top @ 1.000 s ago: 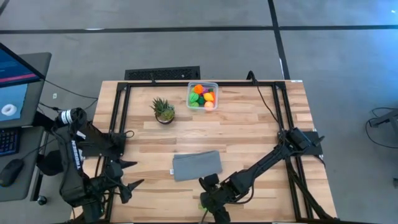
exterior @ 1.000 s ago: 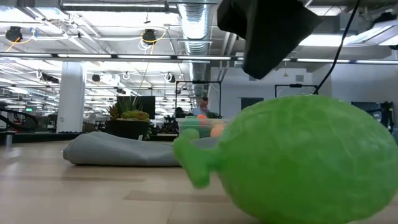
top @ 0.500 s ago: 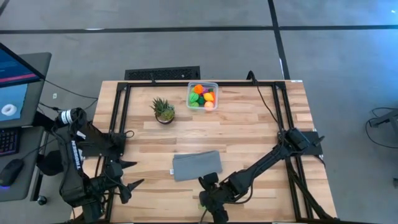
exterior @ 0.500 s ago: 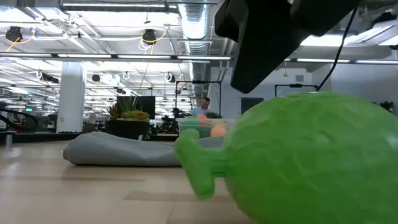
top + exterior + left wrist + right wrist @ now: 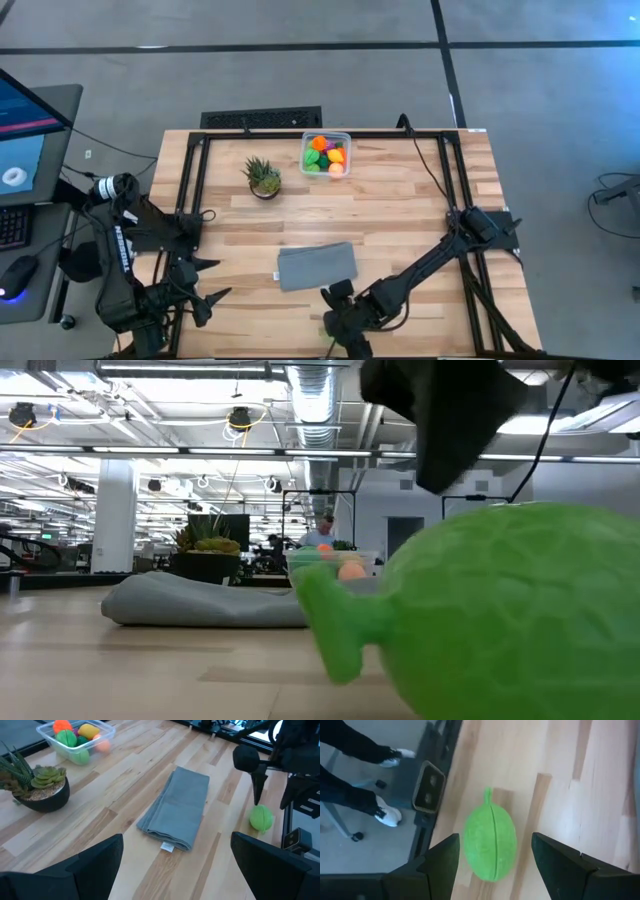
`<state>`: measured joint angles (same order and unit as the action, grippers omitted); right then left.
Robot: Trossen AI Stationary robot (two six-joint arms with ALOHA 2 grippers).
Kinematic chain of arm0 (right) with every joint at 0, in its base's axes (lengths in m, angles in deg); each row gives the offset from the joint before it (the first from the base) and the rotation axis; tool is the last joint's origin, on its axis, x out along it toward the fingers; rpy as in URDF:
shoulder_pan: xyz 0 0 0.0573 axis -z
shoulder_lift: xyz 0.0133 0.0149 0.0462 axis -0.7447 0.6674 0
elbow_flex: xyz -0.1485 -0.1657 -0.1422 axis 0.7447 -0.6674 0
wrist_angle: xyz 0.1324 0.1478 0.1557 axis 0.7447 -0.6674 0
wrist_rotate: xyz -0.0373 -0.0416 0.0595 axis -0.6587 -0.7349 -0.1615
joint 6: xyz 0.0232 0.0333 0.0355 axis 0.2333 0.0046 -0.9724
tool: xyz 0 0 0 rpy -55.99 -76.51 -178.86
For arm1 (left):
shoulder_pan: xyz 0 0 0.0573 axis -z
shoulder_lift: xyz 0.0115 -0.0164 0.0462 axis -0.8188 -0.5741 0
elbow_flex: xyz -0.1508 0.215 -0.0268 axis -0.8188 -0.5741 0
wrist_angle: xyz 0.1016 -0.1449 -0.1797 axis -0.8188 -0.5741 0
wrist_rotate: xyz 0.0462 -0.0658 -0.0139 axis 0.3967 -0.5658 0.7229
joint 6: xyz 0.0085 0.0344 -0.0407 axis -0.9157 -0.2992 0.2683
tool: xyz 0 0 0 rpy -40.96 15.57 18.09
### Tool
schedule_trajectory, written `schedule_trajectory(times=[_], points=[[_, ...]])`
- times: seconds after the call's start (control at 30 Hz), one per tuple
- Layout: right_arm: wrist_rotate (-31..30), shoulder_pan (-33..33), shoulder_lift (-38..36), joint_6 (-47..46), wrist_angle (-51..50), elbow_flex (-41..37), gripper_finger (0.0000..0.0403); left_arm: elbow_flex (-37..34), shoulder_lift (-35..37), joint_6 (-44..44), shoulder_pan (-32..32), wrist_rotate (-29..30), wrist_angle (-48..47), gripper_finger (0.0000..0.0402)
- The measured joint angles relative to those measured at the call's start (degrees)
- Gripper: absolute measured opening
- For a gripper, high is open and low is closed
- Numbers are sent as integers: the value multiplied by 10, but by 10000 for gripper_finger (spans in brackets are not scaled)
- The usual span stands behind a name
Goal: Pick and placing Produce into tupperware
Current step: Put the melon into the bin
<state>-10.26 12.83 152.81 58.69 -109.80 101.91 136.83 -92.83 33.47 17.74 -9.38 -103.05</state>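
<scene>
Down over the green fruit [image 5: 490, 845] by the table's [image 5: 420, 200] near edge, the right gripper [image 5: 492, 857] has shifted a little; its fingers stand open on each side, not squeezing yet; the tupperware [image 5: 326, 154] waits far across; the left gripper [image 5: 175, 865] rests open.

The wooden tabletop [image 5: 400, 210] had a black metal frame [image 5: 195, 180] running along its sides and far edge. A small spiky succulent in a dark pot [image 5: 263, 178] sat toward the far edge, left of centre. A folded grey cloth [image 5: 317, 265] with a little white tag lay flat near the near edge, around the middle. Off the left edge was a desk with a monitor [image 5: 25, 125] and a mouse [image 5: 18, 275]. Past the near edge, a person's legs in dark trousers and white sneakers [image 5: 387, 815] showed on the grey floor.
</scene>
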Motion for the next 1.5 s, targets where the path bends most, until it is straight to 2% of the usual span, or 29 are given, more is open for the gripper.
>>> schedule_trajectory(times=[0.3, 0.6, 0.83, 1.07, 1.27, 1.5], points=[[-11, 2, 0, -47, -30, 18, 272, 0, 0, -4, 0, 0, -4, 360], [0, -4, 0, -46, -26, 17, 272, 0, 0, -6, 0, 0, -4, 360], [41, -1, 0, 25, 8, 17, 272, 0, 0, -7, 0, 0, -12, 360], [112, 24, 0, -33, 7, 17, 272, 0, 0, 7, 0, 0, -11, 360], [127, 45, 0, -75, 7, 17, 272, 0, 0, 24, 0, 0, -10, 360], [152, 52, 0, -46, -3, 17, 272, 0, 0, 25, 0, 0, -1, 360]])
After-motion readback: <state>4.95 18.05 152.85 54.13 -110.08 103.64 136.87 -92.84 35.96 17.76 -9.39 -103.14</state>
